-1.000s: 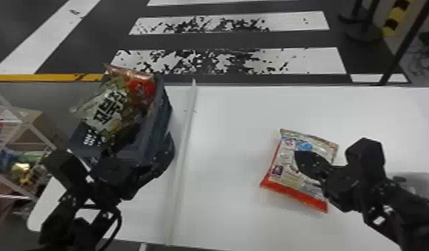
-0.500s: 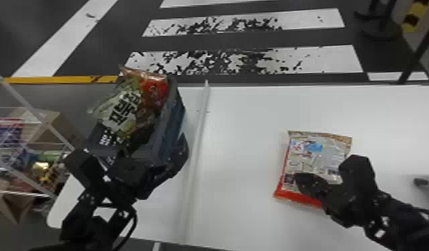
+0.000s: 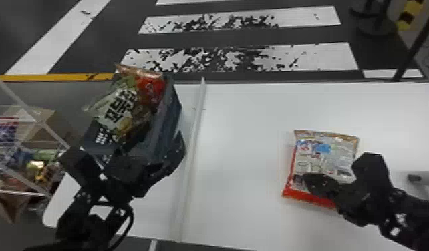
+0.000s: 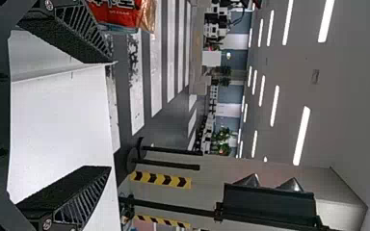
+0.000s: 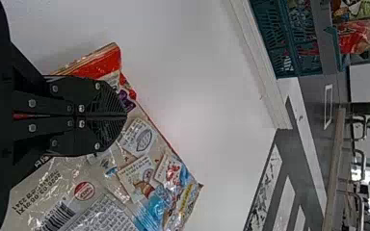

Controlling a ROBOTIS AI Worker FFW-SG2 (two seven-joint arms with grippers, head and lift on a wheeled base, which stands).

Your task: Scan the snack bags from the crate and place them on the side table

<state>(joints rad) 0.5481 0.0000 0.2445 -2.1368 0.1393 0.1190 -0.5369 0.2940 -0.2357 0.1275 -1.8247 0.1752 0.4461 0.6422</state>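
Observation:
The dark crate (image 3: 168,116) stands at the left of the white table, holding a green and white snack bag (image 3: 123,106) and a red one (image 3: 152,88). My left gripper (image 3: 160,163) is at the crate's near side; in the left wrist view the left gripper (image 4: 110,115) is open. Another snack bag (image 3: 327,155), with a red edge, lies flat on the table at the right. Over its near part is my right gripper (image 3: 319,183). The right wrist view has the right gripper (image 5: 125,116) shut, its two fingers together above the bag (image 5: 139,178).
A raised white strip (image 3: 190,160) divides the white table (image 3: 244,167) between crate and loose bag. A wire rack (image 3: 33,116) with goods stands beyond the table's left edge. A grey object (image 3: 421,182) is at the right edge.
The head view has shifted, carrying the scene rightward. My right gripper has moved toward the near edge of the loose bag, which has turned slightly. My left gripper remains beside the crate.

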